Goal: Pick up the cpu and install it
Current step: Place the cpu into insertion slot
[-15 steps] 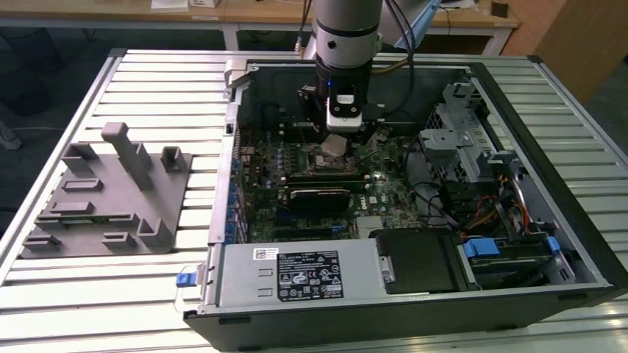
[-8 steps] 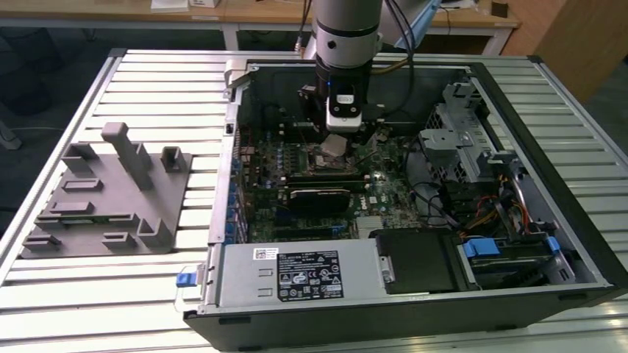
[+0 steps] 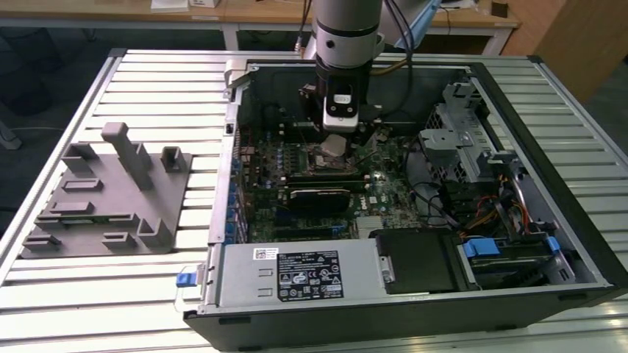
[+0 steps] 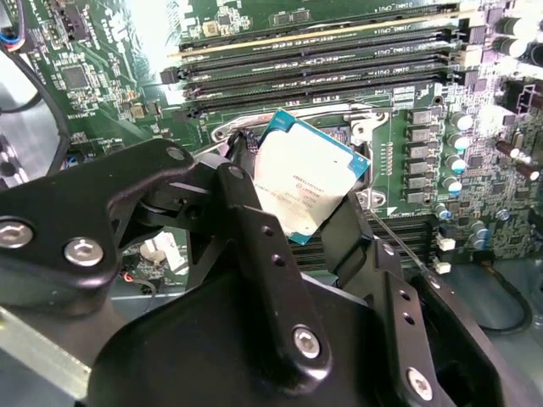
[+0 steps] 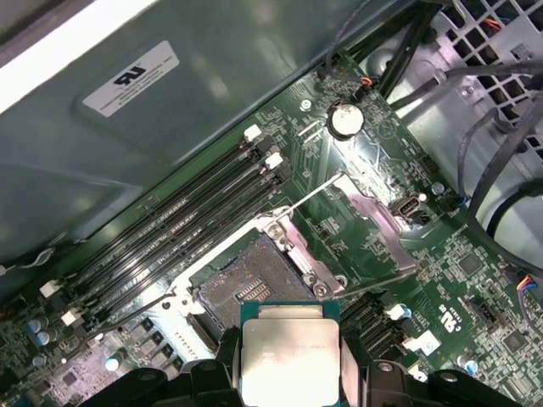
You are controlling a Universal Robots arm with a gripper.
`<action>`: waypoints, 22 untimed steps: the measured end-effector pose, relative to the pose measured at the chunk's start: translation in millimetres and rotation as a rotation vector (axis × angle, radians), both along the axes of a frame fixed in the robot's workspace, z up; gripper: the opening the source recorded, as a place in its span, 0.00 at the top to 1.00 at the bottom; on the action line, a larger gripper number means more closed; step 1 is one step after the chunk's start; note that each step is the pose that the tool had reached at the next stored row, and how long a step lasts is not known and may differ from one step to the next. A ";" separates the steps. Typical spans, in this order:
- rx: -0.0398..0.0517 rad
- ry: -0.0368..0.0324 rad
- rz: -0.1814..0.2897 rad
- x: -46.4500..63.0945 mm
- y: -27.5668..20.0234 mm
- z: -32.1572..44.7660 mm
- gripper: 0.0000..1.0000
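The cpu (image 4: 305, 191), a flat square chip with a pale metal top and a teal rim, is pinched by its edges in my gripper (image 4: 297, 205), which is shut on it. In the exterior view the gripper (image 3: 337, 138) hangs inside the open computer case, holding the cpu (image 3: 334, 145) tilted just above the motherboard. The first wrist view shows the cpu (image 5: 288, 356) close above the bare socket (image 5: 246, 287), whose metal load plate (image 5: 373, 222) is swung open. The chip has not settled into the socket.
A grey plastic tray with upright posts (image 3: 108, 198) lies on the slatted table at the exterior view's left. Inside the case are memory slots (image 5: 187, 225), a power supply (image 3: 294, 276), a black module (image 3: 319, 197), a drive cage (image 3: 461, 140) and loose cables (image 5: 501, 127).
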State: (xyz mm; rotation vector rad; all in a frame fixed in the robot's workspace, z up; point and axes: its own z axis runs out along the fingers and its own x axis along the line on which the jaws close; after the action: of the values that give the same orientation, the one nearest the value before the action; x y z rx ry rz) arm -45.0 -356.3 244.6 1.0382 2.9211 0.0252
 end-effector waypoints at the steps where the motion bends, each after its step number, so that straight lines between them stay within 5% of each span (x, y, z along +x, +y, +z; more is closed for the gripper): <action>1: 0.0000 0.0000 -0.007 0.0 0.0 0.0 0.45; 22: 0.0000 0.0000 -0.166 0.0 0.0 0.0 0.45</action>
State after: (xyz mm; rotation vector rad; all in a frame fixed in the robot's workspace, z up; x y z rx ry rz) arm -45.0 -356.2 244.6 1.2762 2.8240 0.0198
